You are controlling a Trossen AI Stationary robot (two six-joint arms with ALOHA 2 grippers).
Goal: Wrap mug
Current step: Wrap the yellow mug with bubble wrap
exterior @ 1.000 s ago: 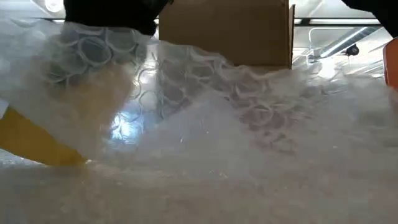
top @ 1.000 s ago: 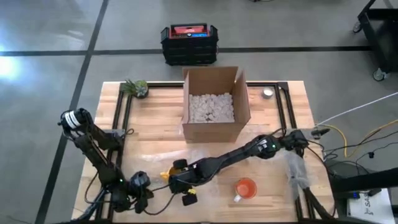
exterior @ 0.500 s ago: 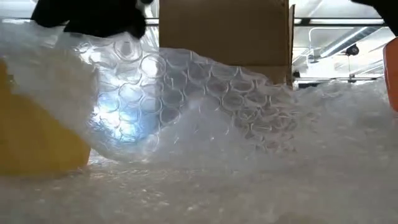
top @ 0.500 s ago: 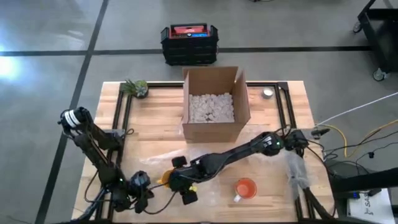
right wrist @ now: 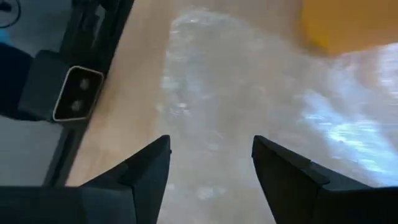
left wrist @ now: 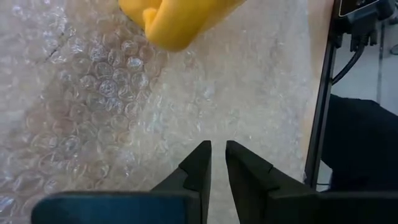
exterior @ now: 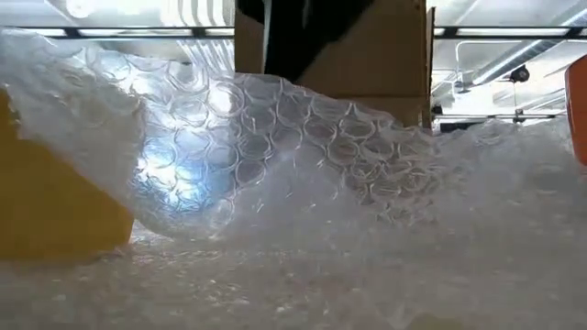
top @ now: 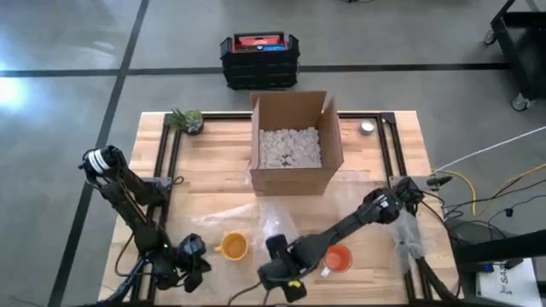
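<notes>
A yellow mug (top: 233, 247) stands upright on a clear bubble wrap sheet (top: 271, 223) spread over the table's near middle. In the low view a raised fold of the wrap (exterior: 275, 137) leans against the mug (exterior: 50, 206). My right gripper (top: 283, 275) hangs open over the wrap (right wrist: 261, 112), right of the mug and near the front edge, touching nothing. My left gripper (top: 189, 259) sits at the near left with its fingers slightly open just over the wrap's corner (left wrist: 93, 106); the mug (left wrist: 177, 22) shows beyond it.
An orange mug (top: 338, 257) stands right of my right gripper. An open cardboard box (top: 292, 145) with white packing peanuts is at the far middle. A small plant (top: 186, 119) sits at the far left and a small round object (top: 368, 128) at the far right.
My right gripper carried the yellow mug a little toward the table's left and left it standing upright on the wrap. It then drew away toward the right and the near edge. A fold of wrap stays raised against the mug.
</notes>
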